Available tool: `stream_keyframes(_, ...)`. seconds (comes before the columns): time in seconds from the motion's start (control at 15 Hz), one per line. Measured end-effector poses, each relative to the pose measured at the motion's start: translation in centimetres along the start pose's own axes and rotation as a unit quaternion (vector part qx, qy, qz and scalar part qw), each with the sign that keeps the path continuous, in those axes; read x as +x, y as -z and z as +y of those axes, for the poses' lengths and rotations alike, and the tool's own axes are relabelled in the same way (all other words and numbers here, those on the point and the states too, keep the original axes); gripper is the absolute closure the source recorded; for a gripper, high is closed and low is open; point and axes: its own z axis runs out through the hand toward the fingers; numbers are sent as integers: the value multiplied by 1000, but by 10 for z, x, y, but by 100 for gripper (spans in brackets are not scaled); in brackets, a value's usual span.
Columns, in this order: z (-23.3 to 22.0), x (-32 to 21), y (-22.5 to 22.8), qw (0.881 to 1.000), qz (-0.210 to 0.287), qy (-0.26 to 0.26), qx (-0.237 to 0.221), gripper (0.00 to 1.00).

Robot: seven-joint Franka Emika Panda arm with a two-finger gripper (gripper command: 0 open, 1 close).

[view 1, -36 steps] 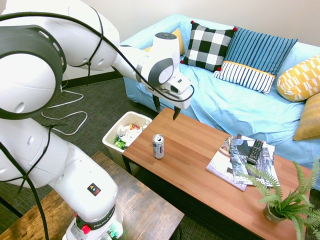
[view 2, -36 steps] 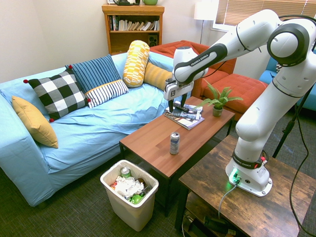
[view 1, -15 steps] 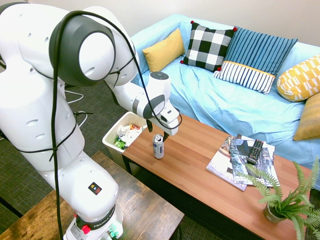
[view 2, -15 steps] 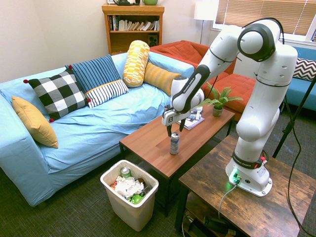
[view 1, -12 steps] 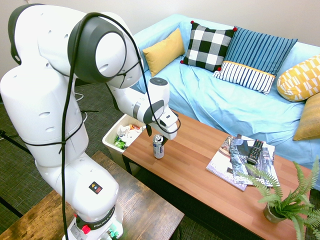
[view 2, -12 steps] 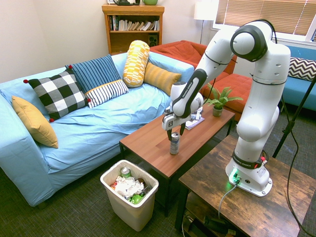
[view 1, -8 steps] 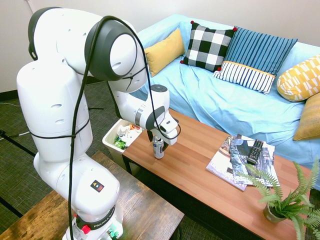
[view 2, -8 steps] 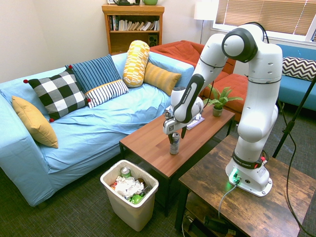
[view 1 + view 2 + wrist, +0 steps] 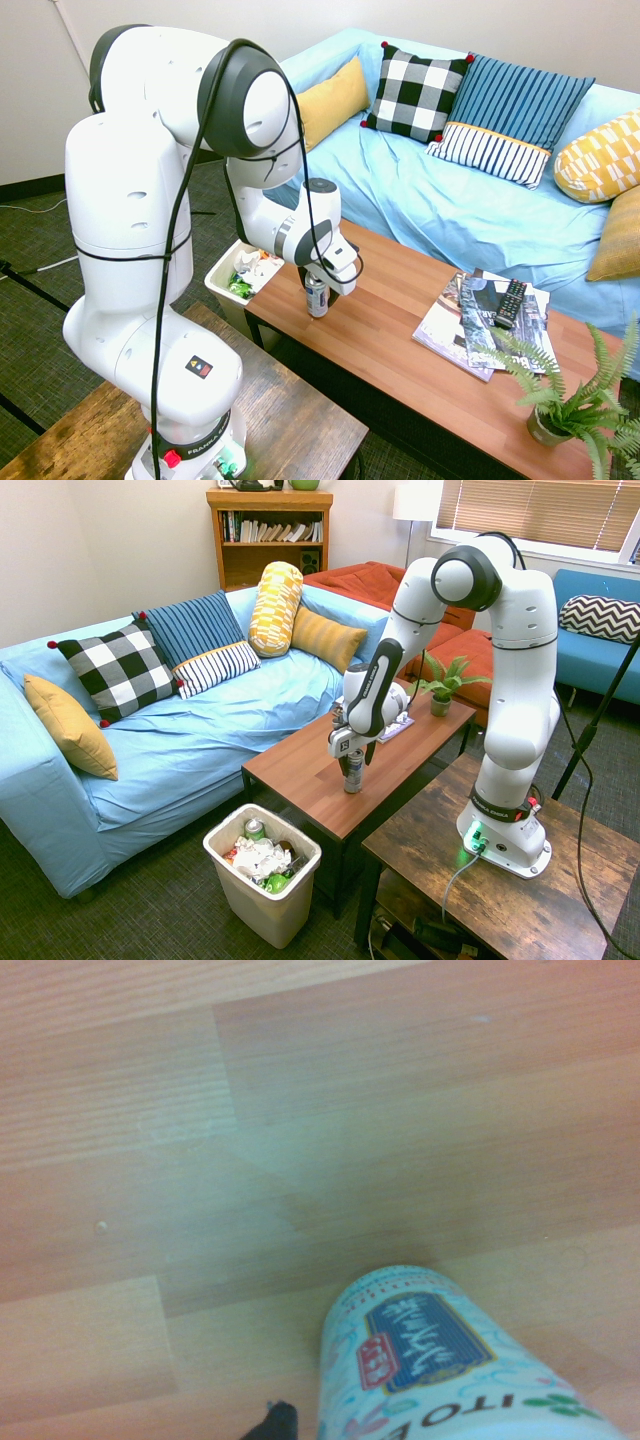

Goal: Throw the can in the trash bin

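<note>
Both exterior views: bright, even room light, sharp, soft shadows, slight wide-angle bending at edges. Wrist view: soft focus, pale glare patch on the worktop (image 9: pixel 300 1160); can (image 9: pixel 440 1360) label blurred.

I see cream walls, dark carpet (image 9: pixel 150 920), a blue sofa (image 9: pixel 190 740) with cushions, a wood coffee table (image 9: pixel 420 370), a bookshelf (image 9: pixel 268 530), an orange seat (image 9: pixel 470 645), window blinds (image 9: pixel 540 510), a floor lamp (image 9: pixel 410 500)

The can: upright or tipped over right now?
Upright. The can stands on its base on the coffee table, with the gripper lowered around its top.
</note>
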Motion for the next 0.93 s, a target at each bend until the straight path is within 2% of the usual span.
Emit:
stream_keyframes(0.67, -15, -17, 19, 1000, 8, 6, 9, 100)
stream_keyframes(0.8, -33, -39, 38, 1000, 21, 20, 12, 100)
stream_keyframes(0.93, -72, -79, 70, 998, 43, 42, 23, 100)
